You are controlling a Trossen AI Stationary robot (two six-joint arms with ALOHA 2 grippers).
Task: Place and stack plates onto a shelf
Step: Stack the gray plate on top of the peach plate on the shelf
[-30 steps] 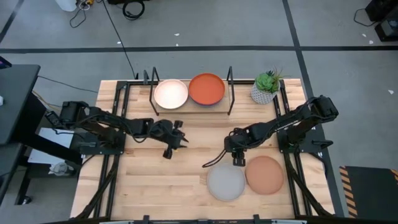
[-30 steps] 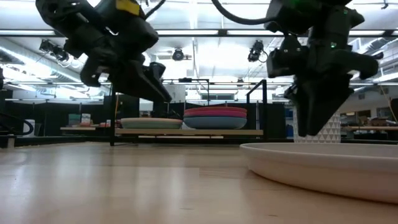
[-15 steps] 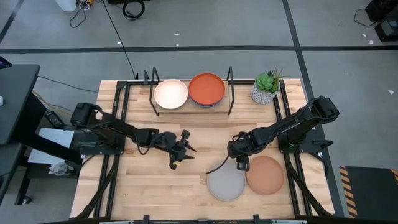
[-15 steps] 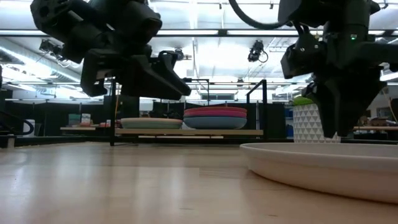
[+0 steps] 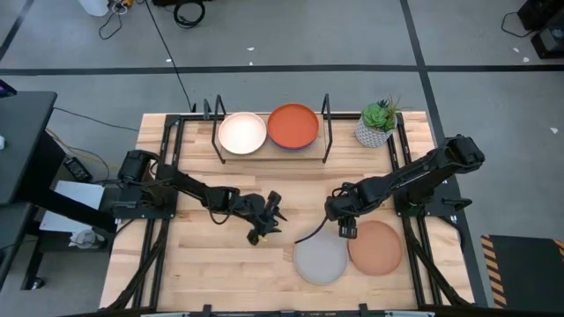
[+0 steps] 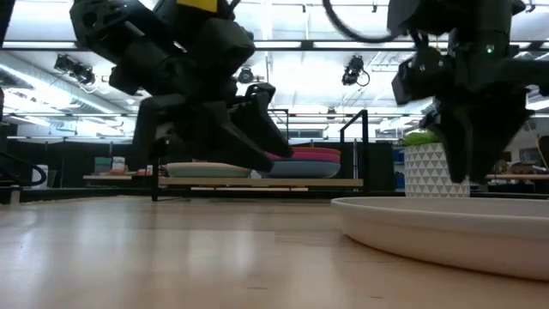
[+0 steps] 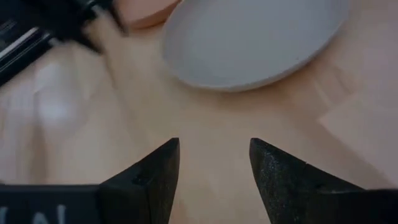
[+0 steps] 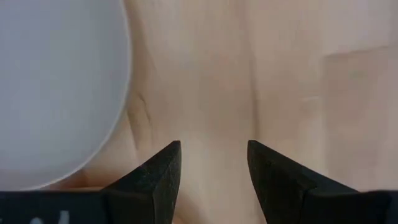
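Note:
A grey plate [image 5: 320,261] and a tan-brown plate [image 5: 377,247] lie side by side on the table's near right. On the shelf [image 5: 270,150] at the far edge rest a cream plate [image 5: 242,132] and an orange-topped stack [image 5: 293,126]; the low view shows pink and blue plates [image 6: 307,160] in that stack. My left gripper [image 5: 269,218] is open, low over the table's middle, pointing at the grey plate [image 7: 255,34]. My right gripper [image 5: 345,231] is open, pointing down beside the far rims of the two plates, the grey plate [image 8: 56,87] next to one finger.
A potted plant [image 5: 377,123] in a white pot stands at the far right, beside the shelf's right uprights [image 5: 326,114]. Bare wood [image 5: 203,255] lies at the near left. The two grippers are close together around the grey plate.
My left gripper has reached steadily toward the table's right and near edge, from left of centre to close by the grey plate, staying open. My right gripper has shifted slightly to the right, still beside the two plates. No plate has moved.

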